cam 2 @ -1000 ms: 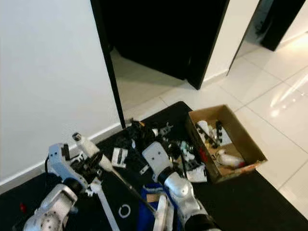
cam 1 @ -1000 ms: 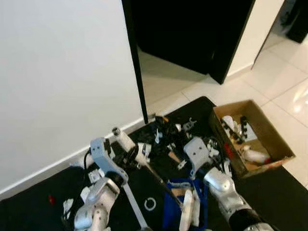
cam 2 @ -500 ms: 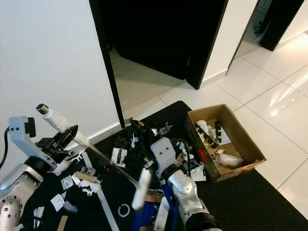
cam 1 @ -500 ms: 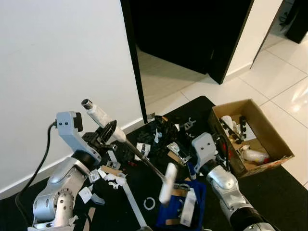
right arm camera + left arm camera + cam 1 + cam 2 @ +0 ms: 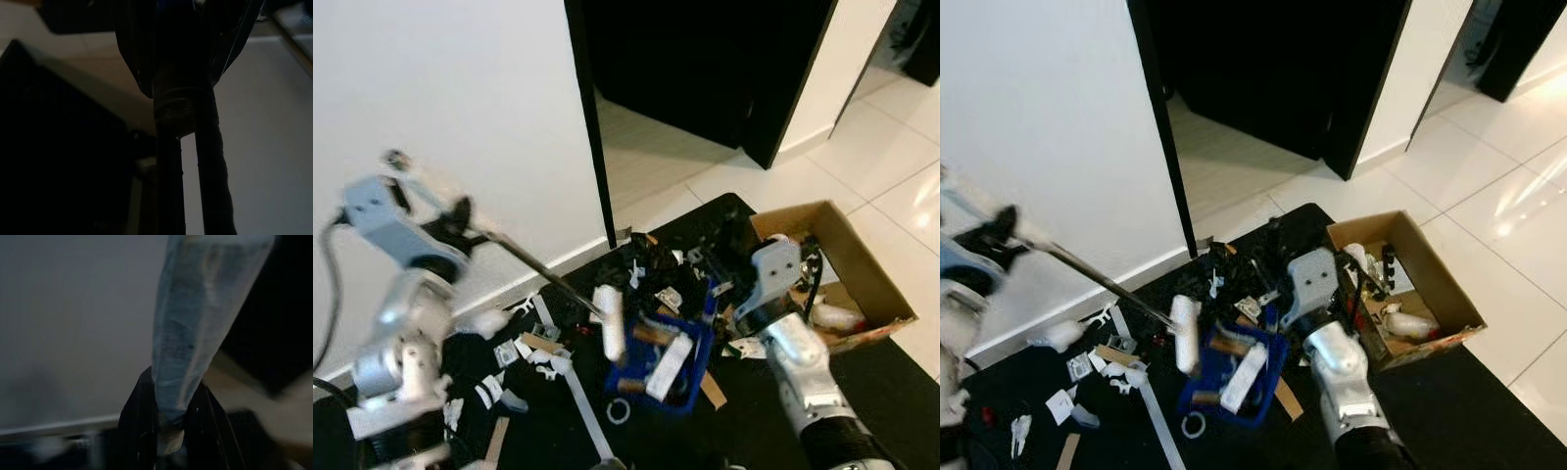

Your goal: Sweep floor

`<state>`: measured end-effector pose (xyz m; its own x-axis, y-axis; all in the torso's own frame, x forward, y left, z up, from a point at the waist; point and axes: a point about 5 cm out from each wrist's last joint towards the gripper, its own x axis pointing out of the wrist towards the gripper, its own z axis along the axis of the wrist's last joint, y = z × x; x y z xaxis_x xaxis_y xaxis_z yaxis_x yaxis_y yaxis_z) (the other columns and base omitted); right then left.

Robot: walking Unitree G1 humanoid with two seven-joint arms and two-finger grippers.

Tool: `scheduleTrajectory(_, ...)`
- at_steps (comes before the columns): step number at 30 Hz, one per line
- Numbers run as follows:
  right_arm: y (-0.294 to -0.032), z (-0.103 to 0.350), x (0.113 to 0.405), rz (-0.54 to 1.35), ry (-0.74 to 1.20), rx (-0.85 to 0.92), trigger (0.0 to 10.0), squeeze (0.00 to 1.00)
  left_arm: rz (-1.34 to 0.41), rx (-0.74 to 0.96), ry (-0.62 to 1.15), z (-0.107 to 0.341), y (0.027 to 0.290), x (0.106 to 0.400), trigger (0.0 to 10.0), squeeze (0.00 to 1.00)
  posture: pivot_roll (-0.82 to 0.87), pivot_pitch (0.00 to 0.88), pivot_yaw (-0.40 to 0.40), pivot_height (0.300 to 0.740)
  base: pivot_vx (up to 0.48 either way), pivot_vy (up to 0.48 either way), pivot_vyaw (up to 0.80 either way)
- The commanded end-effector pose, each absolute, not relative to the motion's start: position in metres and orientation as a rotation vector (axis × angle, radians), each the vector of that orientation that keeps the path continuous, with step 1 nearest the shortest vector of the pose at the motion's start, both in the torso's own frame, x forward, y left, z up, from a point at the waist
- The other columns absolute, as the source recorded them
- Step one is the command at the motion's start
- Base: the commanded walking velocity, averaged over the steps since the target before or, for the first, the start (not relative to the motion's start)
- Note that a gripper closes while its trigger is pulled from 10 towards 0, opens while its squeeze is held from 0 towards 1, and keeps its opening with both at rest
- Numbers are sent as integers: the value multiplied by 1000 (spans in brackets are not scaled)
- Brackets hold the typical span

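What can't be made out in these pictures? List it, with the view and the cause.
- Left gripper: motion-blurred in the eye views, so its grip on the broom handle is clear only from the left wrist view.
- Right gripper: its fingers hide behind the wrist above the blue dustpan.
- Cardboard box: contents too small to identify.

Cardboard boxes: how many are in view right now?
1: the open brown cardboard box sits on the black mat's right edge, beside the blue dustpan. Others may be hidden.

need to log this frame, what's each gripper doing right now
left gripper: shut on the broom handle, raised near the wall.
right gripper: shut on the dustpan handle, by the blue dustpan.
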<state>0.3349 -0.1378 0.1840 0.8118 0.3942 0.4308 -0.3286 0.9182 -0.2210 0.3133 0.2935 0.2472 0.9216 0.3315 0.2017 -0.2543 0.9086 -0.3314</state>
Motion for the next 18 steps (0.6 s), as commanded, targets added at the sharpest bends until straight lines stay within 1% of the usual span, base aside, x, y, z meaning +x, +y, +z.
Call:
scheduleTrajectory(1, -144, 190, 333, 353, -507, -115, 10000, 0, 508, -226, -268, 251, 325, 302, 10000, 0, 77, 229, 93, 740, 0, 0, 0)
scheduleTrajectory(2, -148, 191, 335, 334, -502, -108, 10000, 0, 562, -209, -269, 254, 332, 300, 10000, 0, 73, 225, 91, 740, 0, 0, 0)
scheduleTrajectory(4, -155, 188, 337, 291, -480, -91, 10000, 0, 615, -185, -292, 263, 339, 297, 10000, 0, 76, 220, 88, 740, 0, 0, 0)
scheduleTrajectory(6, -160, 188, 339, 260, -472, -73, 10000, 0, 616, -166, -288, 267, 339, 297, 10000, 0, 84, 215, 82, 740, 0, 0, 0)
scheduleTrajectory(7, -164, 189, 341, 231, -470, -57, 10000, 0, 597, -139, -245, 267, 338, 299, 10000, 0, 88, 210, 78, 740, 0, 0, 0)
scheduleTrajectory(8, -169, 194, 342, 200, -478, -30, 10000, 0, 566, -102, -166, 260, 333, 304, 10000, 0, 92, 205, 76, 740, 0, 0, 0)
scheduleTrajectory(12, -169, 210, 346, 194, -514, 19, 10000, 0, 525, -91, -60, 237, 316, 308, 10000, 0, 90, 198, 74, 740, 0, 0, 0)
scheduleTrajectory(13, -169, 211, 346, 195, -517, 22, 10000, 0, 525, -88, -46, 234, 314, 308, 10000, 0, 90, 198, 74, 740, 0, 0, 0)
scheduleTrajectory(14, -168, 216, 347, 194, -534, 19, 10000, 0, 499, -89, -23, 226, 307, 309, 10000, 0, 90, 190, 73, 740, 0, 0, 0)
scheduleTrajectory(15, -168, 216, 347, 194, -534, 19, 10000, 0, 499, -89, -23, 226, 307, 309, 10000, 0, 90, 190, 73, 740, 0, 0, 0)
scheduleTrajectory(16, -169, 226, 348, 184, -566, 1, 10000, 0, 444, -87, 11, 212, 291, 309, 10000, 0, 88, 181, 71, 740, 0, 0, 0)
scheduleTrajectory(18, -169, 226, 348, 184, -566, 1, 10000, 0, 444, -87, 11, 212, 291, 309, 10000, 0, 88, 181, 71, 740, 0, 0, 0)
